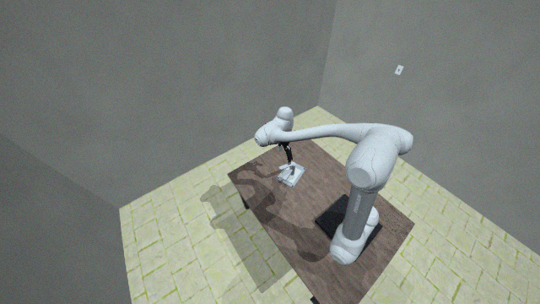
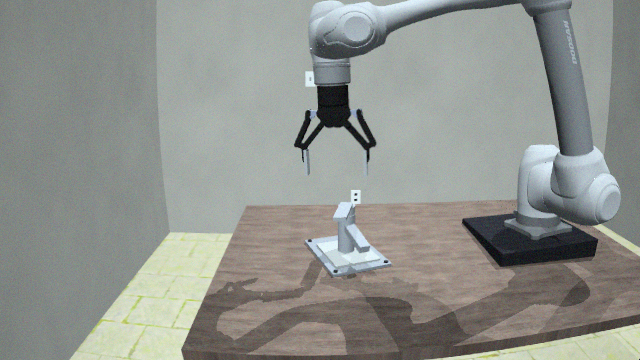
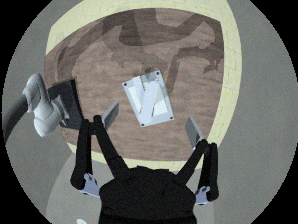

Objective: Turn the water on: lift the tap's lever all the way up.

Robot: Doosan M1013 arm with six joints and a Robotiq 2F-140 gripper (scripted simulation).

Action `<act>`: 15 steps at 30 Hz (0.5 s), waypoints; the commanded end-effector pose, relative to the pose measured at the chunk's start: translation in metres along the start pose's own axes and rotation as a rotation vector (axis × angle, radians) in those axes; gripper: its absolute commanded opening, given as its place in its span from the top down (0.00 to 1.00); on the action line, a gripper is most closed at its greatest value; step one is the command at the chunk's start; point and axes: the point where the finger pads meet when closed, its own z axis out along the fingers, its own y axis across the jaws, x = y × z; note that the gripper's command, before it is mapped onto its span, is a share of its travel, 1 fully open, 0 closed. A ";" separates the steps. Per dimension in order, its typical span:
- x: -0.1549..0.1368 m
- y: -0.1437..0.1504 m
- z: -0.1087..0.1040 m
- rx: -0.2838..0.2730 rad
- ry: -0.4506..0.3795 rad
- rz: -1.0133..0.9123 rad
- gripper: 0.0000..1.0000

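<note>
A small grey tap (image 2: 346,235) stands on a square grey base plate (image 2: 348,256) on the wooden table. Its lever (image 2: 343,211) sits on top of the post and its spout (image 2: 359,238) points forward and to the right. My gripper (image 2: 335,171) hangs straight above the tap with its fingers wide open and nothing between them, a clear gap above the lever. In the wrist view the plate with the tap (image 3: 148,99) lies below, between the two fingertips. In the top view the gripper (image 1: 288,157) is just above the tap (image 1: 291,173).
The arm's base (image 2: 542,220) stands on a black plate (image 2: 530,241) at the right of the table. The table's edge runs along the left and front, with tiled floor (image 2: 150,295) below. Grey walls enclose the room.
</note>
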 end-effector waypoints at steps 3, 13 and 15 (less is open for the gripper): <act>0.028 -0.016 0.006 -0.034 0.010 0.005 0.00; 0.028 -0.016 0.006 -0.034 0.010 0.005 1.00; 0.028 -0.016 0.006 -0.034 0.010 0.005 1.00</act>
